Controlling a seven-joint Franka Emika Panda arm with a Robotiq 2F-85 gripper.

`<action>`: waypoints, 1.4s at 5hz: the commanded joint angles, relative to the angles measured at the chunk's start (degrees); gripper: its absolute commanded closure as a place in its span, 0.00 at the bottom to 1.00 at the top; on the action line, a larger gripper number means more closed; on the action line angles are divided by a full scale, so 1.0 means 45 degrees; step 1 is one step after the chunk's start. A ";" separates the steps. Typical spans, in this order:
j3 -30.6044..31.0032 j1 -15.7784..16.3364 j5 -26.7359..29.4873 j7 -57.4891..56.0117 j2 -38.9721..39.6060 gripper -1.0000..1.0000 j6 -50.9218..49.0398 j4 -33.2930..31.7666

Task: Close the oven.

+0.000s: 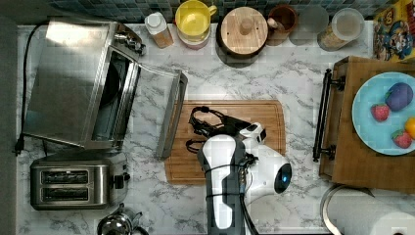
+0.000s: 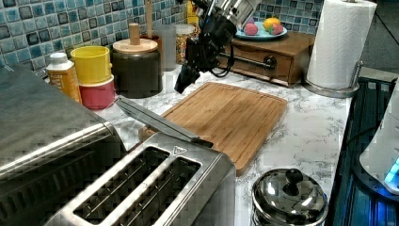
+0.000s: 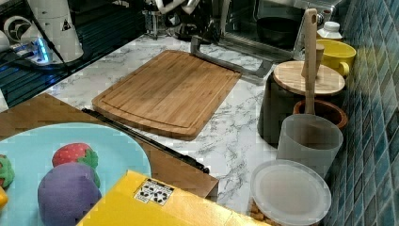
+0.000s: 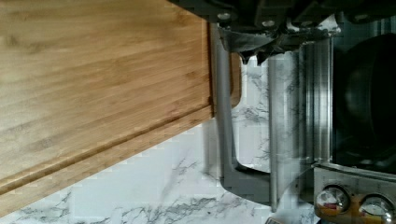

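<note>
The oven point(image 1: 68, 83) stood at the top view's left on the marble worktop point(image 1: 274, 73), just behind the two-slot toaster point(image 1: 73, 183), and its glass door point(image 1: 151, 107) was folded all the way down, lying flat with the bar handle point(image 1: 171, 115) at the edge of the wooden cutting board point(image 1: 244, 117). The dark cavity was plainly exposed in the top view and the wrist view, so nothing of the closing had been done. The hand point(image 2: 184, 80) hung in the air above the board's far corner in the left view, near the handle but not touching it; whether its fingers were spread or pinched I could not tell. By my reading, everything was left: getting the hand under or against the handle, then swinging the door up on its hinge until it met the oven's front.
</note>
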 commanded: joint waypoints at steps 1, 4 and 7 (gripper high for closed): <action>0.0510 0.0313 0.1506 -0.1834 0.0967 1.00 -0.1353 0.2074; 0.1687 0.0561 0.3992 -0.2678 0.2340 1.00 0.0553 0.3340; 0.1498 0.0471 0.2210 -0.0896 0.3184 1.00 -0.0976 0.4304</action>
